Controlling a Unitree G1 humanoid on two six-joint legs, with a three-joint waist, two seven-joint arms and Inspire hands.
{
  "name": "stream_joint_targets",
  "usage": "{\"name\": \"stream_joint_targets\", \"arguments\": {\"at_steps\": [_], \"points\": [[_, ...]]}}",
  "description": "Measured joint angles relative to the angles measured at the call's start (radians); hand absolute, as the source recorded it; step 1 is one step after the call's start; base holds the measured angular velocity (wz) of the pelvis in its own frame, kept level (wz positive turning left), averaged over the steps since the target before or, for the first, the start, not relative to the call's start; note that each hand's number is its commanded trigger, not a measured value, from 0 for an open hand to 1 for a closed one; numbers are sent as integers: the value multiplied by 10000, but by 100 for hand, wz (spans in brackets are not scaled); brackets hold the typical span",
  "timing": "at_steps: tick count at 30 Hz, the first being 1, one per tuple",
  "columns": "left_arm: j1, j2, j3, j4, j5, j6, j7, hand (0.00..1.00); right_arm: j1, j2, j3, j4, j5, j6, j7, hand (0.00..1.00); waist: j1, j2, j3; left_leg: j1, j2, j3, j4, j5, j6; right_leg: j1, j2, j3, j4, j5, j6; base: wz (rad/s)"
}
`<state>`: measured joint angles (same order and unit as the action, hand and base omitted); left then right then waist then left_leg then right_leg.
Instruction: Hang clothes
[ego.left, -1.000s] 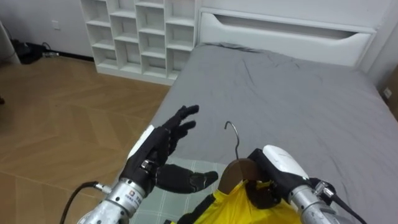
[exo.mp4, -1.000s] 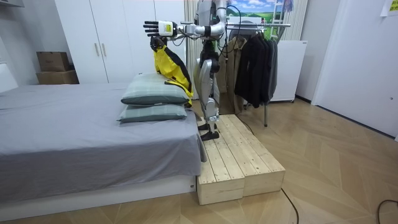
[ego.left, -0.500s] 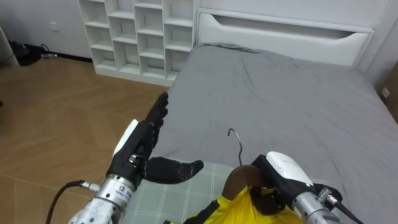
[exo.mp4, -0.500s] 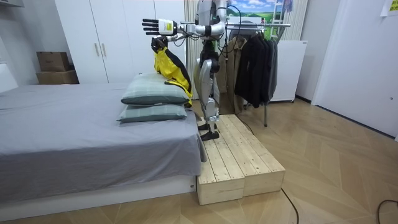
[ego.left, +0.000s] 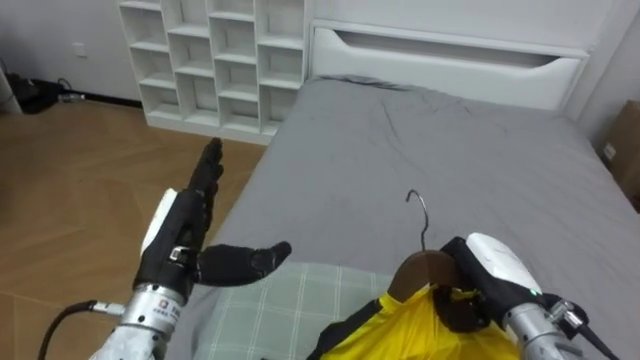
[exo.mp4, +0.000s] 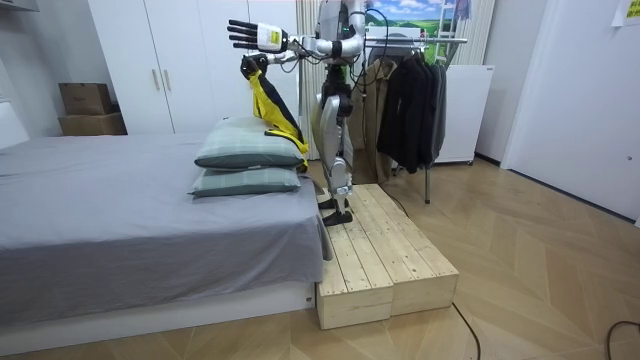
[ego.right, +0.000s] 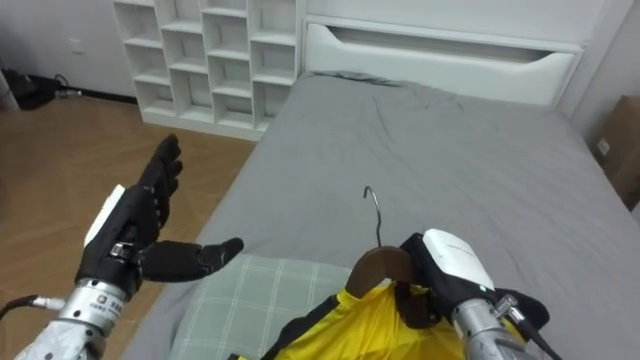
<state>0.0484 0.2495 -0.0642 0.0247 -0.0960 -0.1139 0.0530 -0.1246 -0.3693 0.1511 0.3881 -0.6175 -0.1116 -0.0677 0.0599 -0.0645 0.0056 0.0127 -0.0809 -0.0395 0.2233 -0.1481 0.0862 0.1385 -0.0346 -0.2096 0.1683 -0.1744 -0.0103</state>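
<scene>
**Robot lifts a hangered garment over the bed.** The humanoid stands on a wooden platform at the pillow end of a grey bed, with both arms raised over it.

Its right hand is closed round the right shoulder of a brown wooden hanger. The dark fingers are curled under the wood, and the thin metal hook stands upright beside the fist. A yellow garment with dark trim hangs from the hanger and drapes down over the near end of the bed. It falls beside two checked pillows stacked at that end; whether the cloth touches them cannot be told.

The left hand is held up above the bed's left edge, empty. Its fingers are straight and close together, pointing away from the robot, and the thumb is stretched sideways toward the mattress.

A white headboard closes the far end of the bed. A white shelf unit stands against the wall past the far left corner, above a wood floor. In the room view, a clothes rail hung with dark clothes stands behind the robot.
</scene>
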Motion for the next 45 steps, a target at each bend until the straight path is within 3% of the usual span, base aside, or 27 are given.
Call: {"name": "stream_joint_targets", "arguments": {"at_steps": [5,10,17,28,39,45], "points": [[642,-1,1054,1507,1053,-20,114,0,289,-4,-781,-177,-175,34,-63,100,39,7,-5,-54,0,-29,68,-10,6,-23,-2,-60,1,0,0,2],[1115,34,1773,4055,1944,-4,474,0,466,-264,-1313,-279,-111,30,-89,100,222,95,-45,57,-4,-19,-12,-15,16,17,-1,14,13,0,1,-2],[1510,37,2279,6921,1847,31,1047,0,547,-261,-1426,-559,-117,33,-105,100,300,206,-51,135,-1,27,-101,-14,15,21,8,144,18,-1,2,-3],[1916,34,2955,9808,1839,160,1291,0,568,-267,-1441,-1023,332,33,-300,100,309,214,-47,149,-17,38,-196,-12,17,54,0,173,-8,-19,30,0],[2200,32,2953,10115,1656,631,1173,0,567,-276,-1441,-1122,616,251,-619,100,250,155,-41,93,-36,109,-178,-14,21,-3,-5,305,-18,-65,74,-1],[2135,-54,2660,10163,1784,693,1041,0,567,-274,-1429,-1333,209,268,-713,100,261,98,-51,91,-33,118,-187,-15,26,-4,-8,297,-7,-64,75,0]]}}
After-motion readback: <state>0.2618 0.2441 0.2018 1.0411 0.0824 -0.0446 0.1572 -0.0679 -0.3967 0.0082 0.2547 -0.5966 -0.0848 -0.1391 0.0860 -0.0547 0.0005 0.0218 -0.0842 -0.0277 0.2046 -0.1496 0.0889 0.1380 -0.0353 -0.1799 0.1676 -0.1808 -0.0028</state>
